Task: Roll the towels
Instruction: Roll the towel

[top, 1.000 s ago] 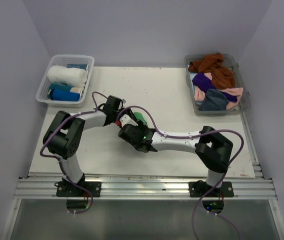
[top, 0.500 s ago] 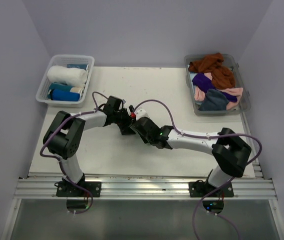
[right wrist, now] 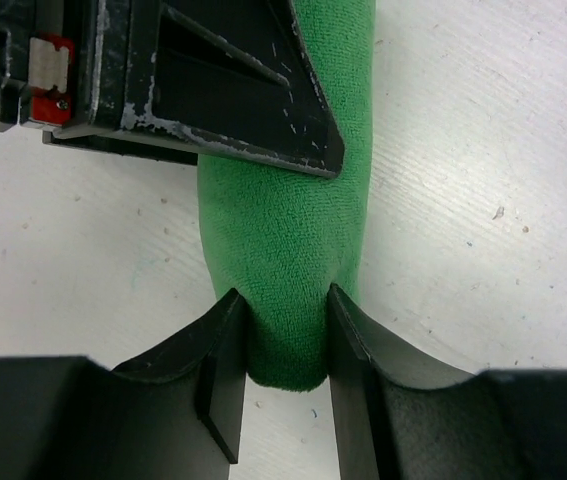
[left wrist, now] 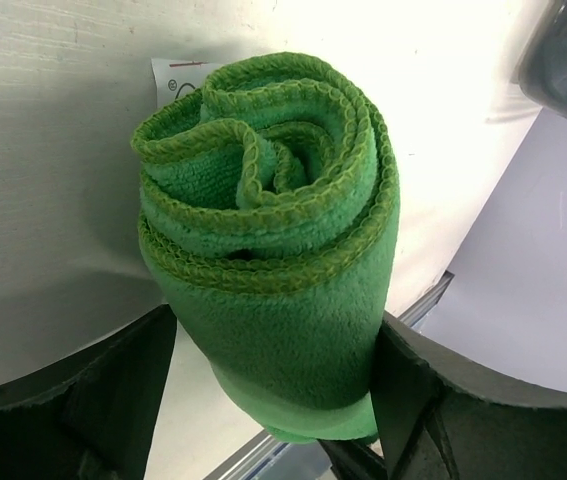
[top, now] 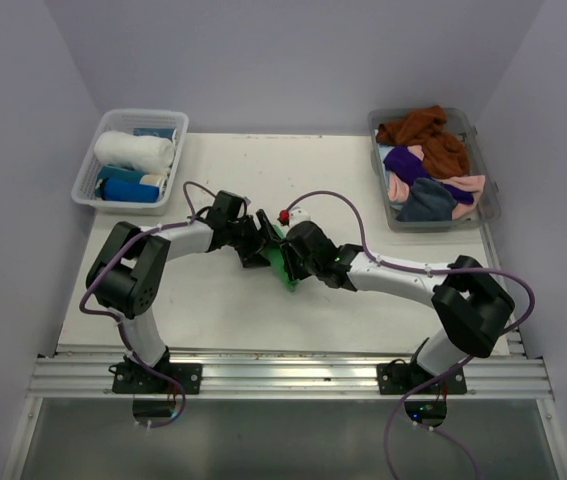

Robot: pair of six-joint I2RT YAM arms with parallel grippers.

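My right gripper (right wrist: 285, 345) is closed narrow on one end of the rolled green towel (right wrist: 285, 220), pinching the terry between both fingers. My left gripper (left wrist: 273, 335) stands wide, straddling the roll's other end; its fingers appear barely to touch it. The roll sits near the centre of the table (top: 363, 180).

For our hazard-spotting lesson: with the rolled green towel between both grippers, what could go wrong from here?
1. The right gripper pinches only the very end of the green towel, so the roll could slip free or sag.
2. The left gripper looks loose around it; the coiled layers might unwind.
3. Both grippers sit very close, so they could bump.
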